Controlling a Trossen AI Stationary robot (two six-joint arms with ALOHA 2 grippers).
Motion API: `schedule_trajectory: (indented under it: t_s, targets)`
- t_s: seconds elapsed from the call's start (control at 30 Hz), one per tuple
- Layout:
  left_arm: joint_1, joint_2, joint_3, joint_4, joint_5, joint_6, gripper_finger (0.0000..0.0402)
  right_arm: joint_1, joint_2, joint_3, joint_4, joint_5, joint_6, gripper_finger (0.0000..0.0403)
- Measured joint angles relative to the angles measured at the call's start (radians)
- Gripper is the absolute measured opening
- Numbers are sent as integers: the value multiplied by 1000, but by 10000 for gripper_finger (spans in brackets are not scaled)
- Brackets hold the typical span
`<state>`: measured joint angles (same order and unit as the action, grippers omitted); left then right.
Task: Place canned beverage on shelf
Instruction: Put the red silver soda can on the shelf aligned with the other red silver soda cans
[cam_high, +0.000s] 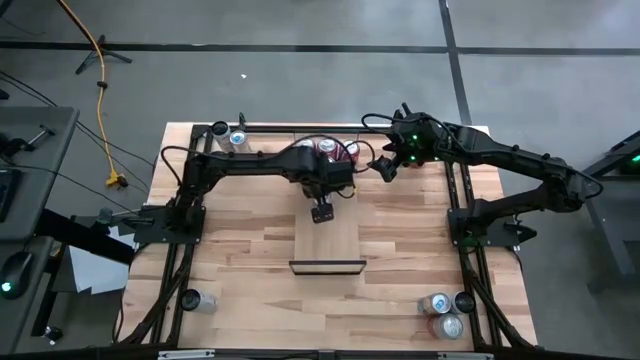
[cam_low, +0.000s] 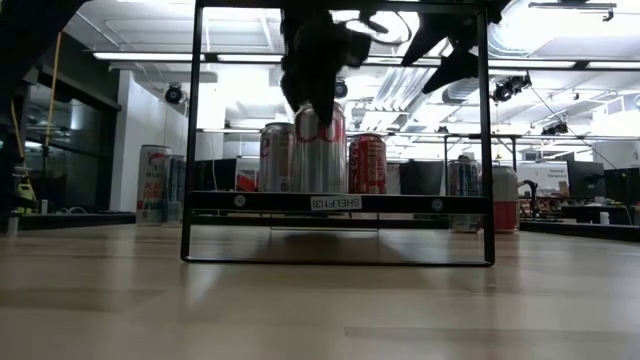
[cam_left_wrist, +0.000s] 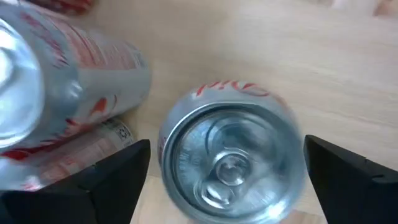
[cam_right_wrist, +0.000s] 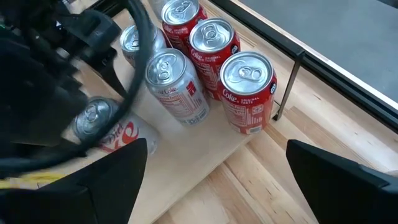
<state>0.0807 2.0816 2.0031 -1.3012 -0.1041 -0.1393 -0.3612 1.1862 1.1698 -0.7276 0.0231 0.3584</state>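
From above, the left arm hides most of the cans at the shelf's (cam_high: 328, 240) far end. The silver can (cam_left_wrist: 231, 163) stands upright there, long axis vertical and lid up, between the left pincer's (cam_left_wrist: 227, 171) spread fingers, which stand clear of its sides. The right pincer (cam_right_wrist: 217, 168) hovers wide open and empty beside the red cans (cam_right_wrist: 249, 90).

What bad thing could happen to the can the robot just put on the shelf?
The left gripper sits open around the silver can, so lifting off crookedly might tip it. Another silver can stands close beside it and could get bumped too. The red cans crowd the shelf, so one knock may topple several.
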Motion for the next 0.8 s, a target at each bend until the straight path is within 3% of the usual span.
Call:
schedule_trajectory:
  t_s: [0.17, 0.33, 0.5, 0.63, 0.8]
  targets:
    - [5, -54, 79, -44, 6, 7, 364, 0, 0, 0, 31, 0, 0, 371]
    - [4, -189, 85, -31, -18, 45, 365, 0, 0, 0, 83, -5, 4, 371]
    - [-8, -344, 67, 7, -101, 45, 365, 4, 3, 0, 198, -133, 30, 371]
    - [-24, -521, -66, 145, -183, 18, 365, 35, 3, 0, 320, -199, 9, 371]
    - [-32, -770, -368, 388, -252, -107, 365, 86, 4, 0, 396, -199, -51, 371]
